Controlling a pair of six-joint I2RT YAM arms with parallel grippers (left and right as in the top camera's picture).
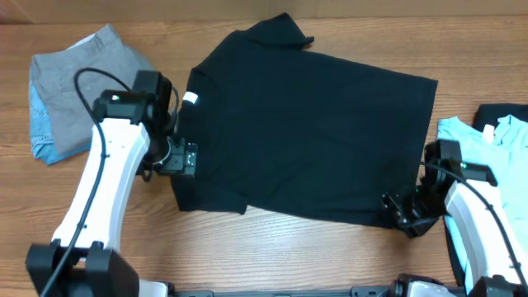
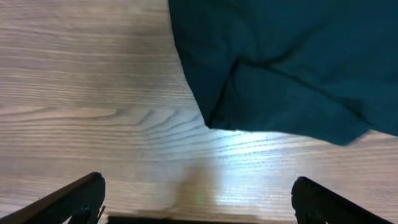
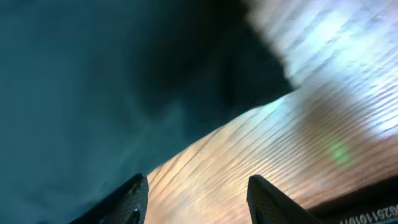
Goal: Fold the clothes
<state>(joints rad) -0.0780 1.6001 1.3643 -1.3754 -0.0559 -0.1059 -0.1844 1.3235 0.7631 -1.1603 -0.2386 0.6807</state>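
A large black T-shirt (image 1: 313, 132) lies spread flat across the middle of the table, its white neck label (image 1: 191, 98) to the left. My left gripper (image 1: 183, 158) hovers at the shirt's left sleeve. In the left wrist view the left gripper (image 2: 198, 180) stands wide open over bare wood, with the sleeve (image 2: 280, 74) just ahead. My right gripper (image 1: 402, 210) is at the shirt's near right corner. There the right gripper (image 3: 198, 178) is open with wood showing between the fingers, one finger (image 3: 127, 202) at the edge of the fabric (image 3: 93, 93). A light blue T-shirt (image 1: 495, 140) lies at the far right.
Folded grey trousers (image 1: 82, 78) rest on a blue patterned cloth (image 1: 41, 132) at the back left. Another dark piece of cloth (image 1: 505, 110) lies at the right edge behind the light blue shirt. Bare wooden table (image 1: 272, 247) runs along the front.
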